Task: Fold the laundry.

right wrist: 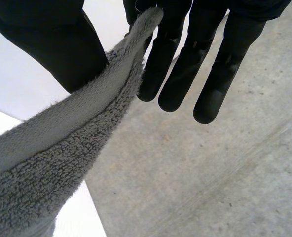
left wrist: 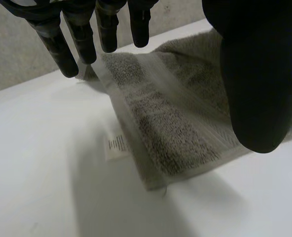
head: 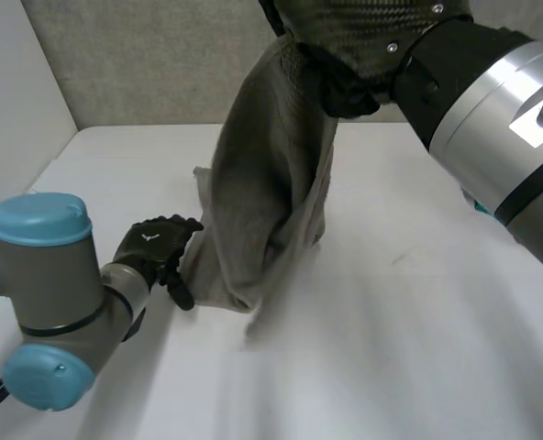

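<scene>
The right hand (head: 348, 90) is high up over the table (head: 418, 312). It pinches the top edge of the gray towel (head: 262, 183) between its thumb and its fingers (right wrist: 175, 69). The towel hangs down from that hand like a long flag. Its long way runs from 1 o'clock, up at the hand, down to 7 o'clock, where its low end touches the table.

The left hand (head: 154, 246) is low, just beside that low end. Its fingers are straight and spread away from the thumb, and it holds nothing. From this hand, the towel's low corner lies at 3 o'clock, very near. In the left wrist view the low edge lies flat by the fingertips, and a small white label (left wrist: 116, 146) sticks out beside it.

I think the next job is to grab that low corner. The left hand is much nearer to it, so it should reach to 3 o'clock and pinch there.
</scene>
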You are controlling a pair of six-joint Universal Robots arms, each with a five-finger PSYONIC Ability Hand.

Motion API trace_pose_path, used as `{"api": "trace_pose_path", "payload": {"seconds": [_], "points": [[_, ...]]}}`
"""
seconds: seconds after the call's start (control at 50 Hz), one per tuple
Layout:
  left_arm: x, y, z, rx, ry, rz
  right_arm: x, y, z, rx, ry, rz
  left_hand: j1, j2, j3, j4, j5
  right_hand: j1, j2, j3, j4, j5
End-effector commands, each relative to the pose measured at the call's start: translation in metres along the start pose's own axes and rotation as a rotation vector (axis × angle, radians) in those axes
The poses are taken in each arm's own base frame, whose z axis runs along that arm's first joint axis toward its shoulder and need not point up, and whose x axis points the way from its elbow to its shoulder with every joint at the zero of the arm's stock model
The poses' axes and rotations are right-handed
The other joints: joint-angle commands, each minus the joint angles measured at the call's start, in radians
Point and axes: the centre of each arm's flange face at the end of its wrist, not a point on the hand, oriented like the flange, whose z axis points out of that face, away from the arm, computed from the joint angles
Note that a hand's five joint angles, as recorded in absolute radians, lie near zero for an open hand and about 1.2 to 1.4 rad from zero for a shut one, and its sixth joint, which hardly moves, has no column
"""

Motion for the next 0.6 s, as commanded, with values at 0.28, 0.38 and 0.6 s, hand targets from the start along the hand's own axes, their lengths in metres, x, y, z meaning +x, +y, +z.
{"api": "trace_pose_path", "payload": {"seconds": [0.28,0.38,0.6], "points": [[0.043,0.014,0.005,-0.081,0.068,-0.149,-0.012,0.002,-0.005,-0.01,-0.005,0.017,-0.023,-0.031,-0.038,-0.029,-0.05,0.256,0.214,0.21,0.199,0.227],[0.061,0.019,0.001,-0.106,0.158,-0.129,0.002,-0.009,-0.003,0.024,0.035,0.004,-0.023,-0.031,-0.038,-0.029,-0.05,0.256,0.214,0.21,0.199,0.227],[0.07,0.009,0.03,-0.011,0.054,-0.123,0.021,-0.037,-0.018,0.076,0.089,0.012,0.048,0.04,0.033,0.042,0.021,0.256,0.214,0.21,0.199,0.227]]}}
